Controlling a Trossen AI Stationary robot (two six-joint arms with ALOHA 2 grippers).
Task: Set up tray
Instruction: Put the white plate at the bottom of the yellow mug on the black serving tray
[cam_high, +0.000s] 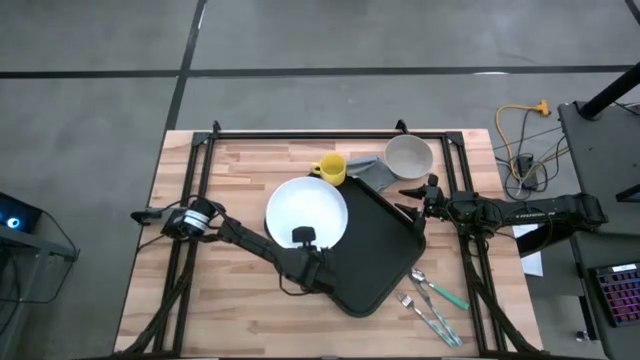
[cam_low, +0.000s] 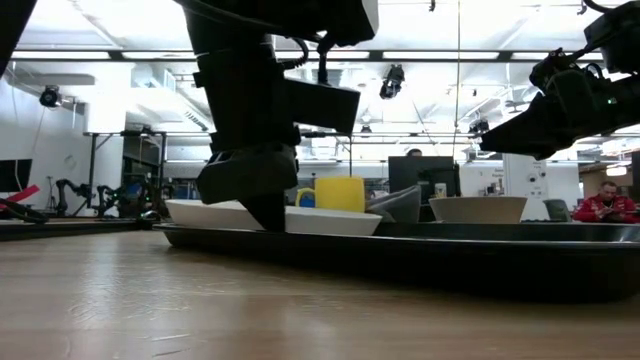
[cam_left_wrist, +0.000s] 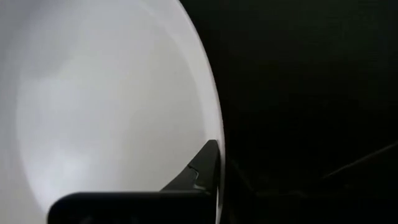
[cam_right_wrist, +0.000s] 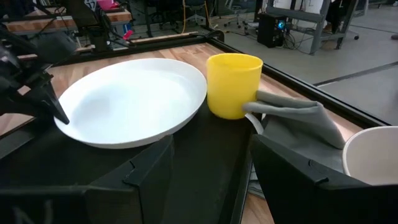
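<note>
Left gripper (cam_high: 312, 268) pinched shut at the glossy round white plate's (cam_high: 306, 211) near rim, overlapping the flat matte black tray (cam_high: 375, 255), mid-table. Right gripper (cam_high: 411, 203) spread open at the tray's far-right rim.

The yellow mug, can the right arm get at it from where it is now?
Probably yes. The right gripper is open over the tray's far edge, and the yellow mug stands just ahead with nothing between; only the grey cloth lies against its side.
</note>
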